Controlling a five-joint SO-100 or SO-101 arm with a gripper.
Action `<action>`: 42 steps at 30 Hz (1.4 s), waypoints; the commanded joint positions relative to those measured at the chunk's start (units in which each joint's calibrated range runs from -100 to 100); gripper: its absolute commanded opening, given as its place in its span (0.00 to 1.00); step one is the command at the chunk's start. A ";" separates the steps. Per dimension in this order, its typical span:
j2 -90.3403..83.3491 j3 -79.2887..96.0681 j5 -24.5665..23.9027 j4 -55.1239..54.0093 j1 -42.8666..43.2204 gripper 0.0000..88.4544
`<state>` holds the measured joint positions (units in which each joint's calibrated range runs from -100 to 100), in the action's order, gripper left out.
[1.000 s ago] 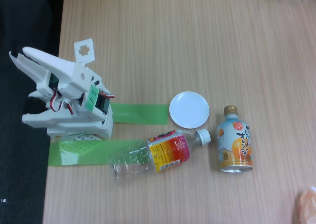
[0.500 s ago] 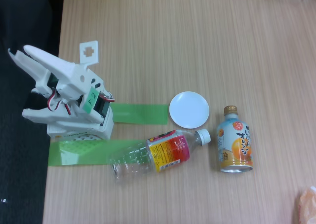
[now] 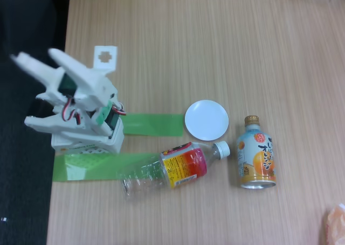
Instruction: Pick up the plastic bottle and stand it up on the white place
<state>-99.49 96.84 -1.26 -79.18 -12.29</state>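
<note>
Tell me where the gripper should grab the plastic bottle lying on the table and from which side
Probably the clear ribbed body of the plastic bottle, left of its label in the fixed view, coming down from above with the fingers across its width. It lies on its side, cap toward the white dish, with bare table along its lower long side.

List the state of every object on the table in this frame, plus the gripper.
Plastic bottle: lying on its side, cap on, empty-looking.
White dish: flat on the table, nothing on it.
Orange drink can: lying down, gold cap on.
Gripper: blurred at the table's left edge, holding nothing; fingers' spread unclear.
</note>
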 commanded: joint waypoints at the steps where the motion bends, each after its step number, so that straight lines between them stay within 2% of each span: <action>1: 0.25 -8.43 0.29 19.61 -3.04 0.32; 6: 0.25 -23.09 0.29 48.37 -6.38 0.32; 13: 0.42 -46.09 0.13 89.48 -6.15 0.32; 16: 2.18 -54.24 -0.13 101.24 -6.15 0.32; 20: 10.58 -64.92 0.19 108.54 -6.67 0.32; 27: 30.32 -85.11 0.19 113.09 -6.23 0.32; 33: 43.17 -95.34 -0.34 126.31 -6.01 0.32; 37: 48.47 -97.97 -0.29 132.23 -1.34 0.32; 42: 51.32 -98.87 -0.39 132.06 6.14 0.32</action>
<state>-49.41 0.14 -1.42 52.68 -10.20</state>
